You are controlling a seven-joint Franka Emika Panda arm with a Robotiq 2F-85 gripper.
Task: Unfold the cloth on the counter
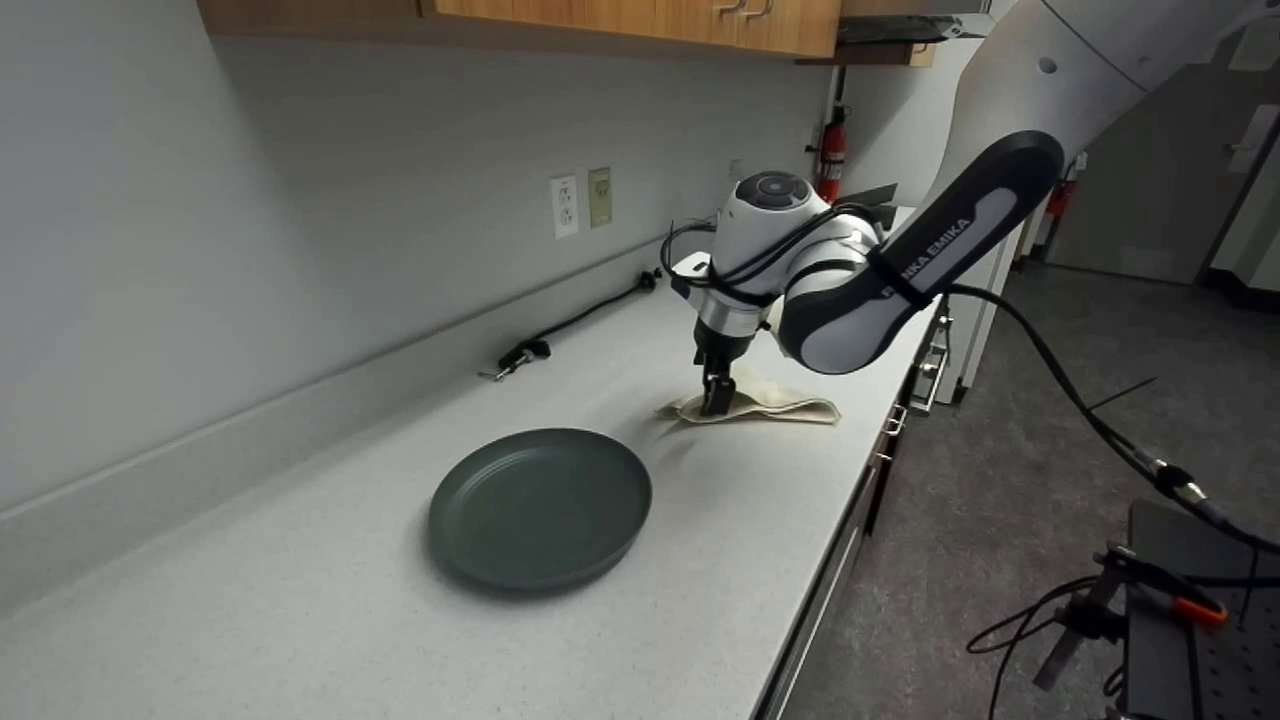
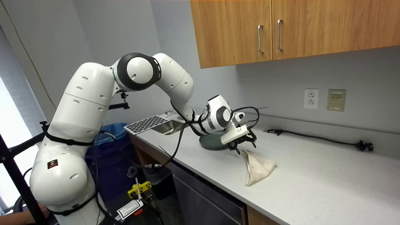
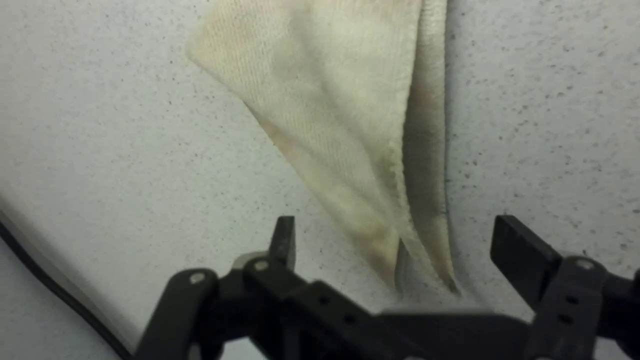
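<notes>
Gripper (image 3: pixel 395 235) with fingers spread wide, to either side of the pointed end of the cloth (image 3: pixel 345 105) in the wrist view. Cloth lies folded on the white counter (image 1: pixel 330 640). Dark green plate (image 1: pixel 540 508) near it.

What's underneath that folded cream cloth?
The cloth rests on the white counter. In the wrist view, a lower layer of the same cloth peeks out along one edge. The fabric hides whether anything else lies beneath.
</notes>
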